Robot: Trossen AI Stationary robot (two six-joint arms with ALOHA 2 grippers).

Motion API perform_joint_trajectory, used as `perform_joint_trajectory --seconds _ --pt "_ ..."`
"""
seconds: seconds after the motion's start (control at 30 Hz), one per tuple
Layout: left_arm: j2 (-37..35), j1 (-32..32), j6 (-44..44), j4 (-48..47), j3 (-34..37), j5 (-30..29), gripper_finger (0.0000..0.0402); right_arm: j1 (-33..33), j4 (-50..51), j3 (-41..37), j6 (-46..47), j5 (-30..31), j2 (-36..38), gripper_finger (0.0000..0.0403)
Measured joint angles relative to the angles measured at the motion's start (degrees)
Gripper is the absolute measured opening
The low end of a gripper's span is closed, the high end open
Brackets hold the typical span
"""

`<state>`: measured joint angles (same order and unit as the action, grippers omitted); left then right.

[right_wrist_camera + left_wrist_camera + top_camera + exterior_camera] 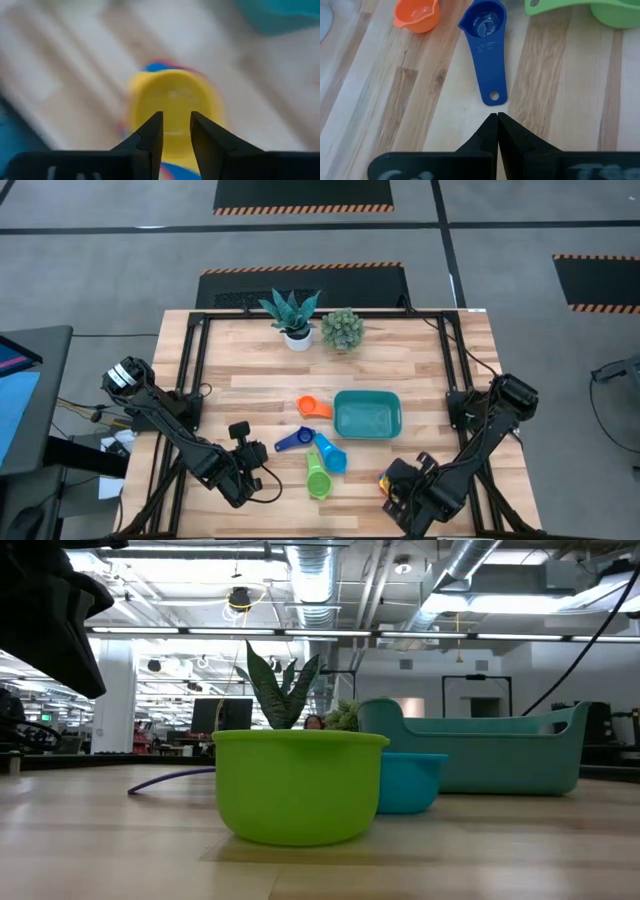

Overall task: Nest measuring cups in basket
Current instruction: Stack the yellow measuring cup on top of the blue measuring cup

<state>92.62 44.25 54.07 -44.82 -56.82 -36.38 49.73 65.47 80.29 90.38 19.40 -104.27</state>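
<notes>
Left gripper (497,116): the two dark fingers are pressed together, clamping nothing. It hovers over bare wood just short of the holed handle tip of the small dark blue plastic measuring cup (486,45).

Taking the teal-green rectangular plastic basket (367,414) as landmark:
- Dark blue cup lies near the basket's left side, toward the table's front edge, handle pointing away from the basket at the left gripper.
- Small orange plastic measuring cup (312,407) sits just beside the basket's left wall.
- Light blue plastic measuring cup (331,454) lies just off the basket's front-left corner.
- Lime-green plastic measuring cup (318,480) lies beyond the light blue one, closer to the table front. In the low view it stands upright, touching or just in front of the light blue cup.
- No cup can be seen inside the basket.

Right gripper (176,131): fingers parted by a narrow gap, holding nothing, poised directly above a yellow plastic measuring cup (172,107) with blue and red showing at its edges. This cluster sits well off the basket's front-right corner, at the table front.

Two small green plants in white pots (298,335) stand behind the basket at the far edge of the wooden table (250,400).
</notes>
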Motion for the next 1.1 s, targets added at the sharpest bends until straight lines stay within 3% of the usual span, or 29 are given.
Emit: perform_joint_trajectory --seconds 0.27,0.53,0.8,1.1 --pt "0.02 0.0 -0.36 1.55 0.0 -0.04 0.0 1.38 14.25 -0.48 4.12 -0.03 0.02 0.0068" --pt "0.0 0.0 -0.37 2.34 0.0 -0.04 0.0 2.78 10.24 -8.06 6.67 -2.73 -0.04 0.0008" --pt "0.0 0.02 -0.34 2.36 0.0 1.46 0.0 2.82 6.51 -11.66 5.62 -8.81 0.54 0.0019" --pt "0.02 0.02 -0.34 2.34 0.0 1.46 0.0 4.35 -2.7 -11.67 5.38 -9.09 0.52 0.001"
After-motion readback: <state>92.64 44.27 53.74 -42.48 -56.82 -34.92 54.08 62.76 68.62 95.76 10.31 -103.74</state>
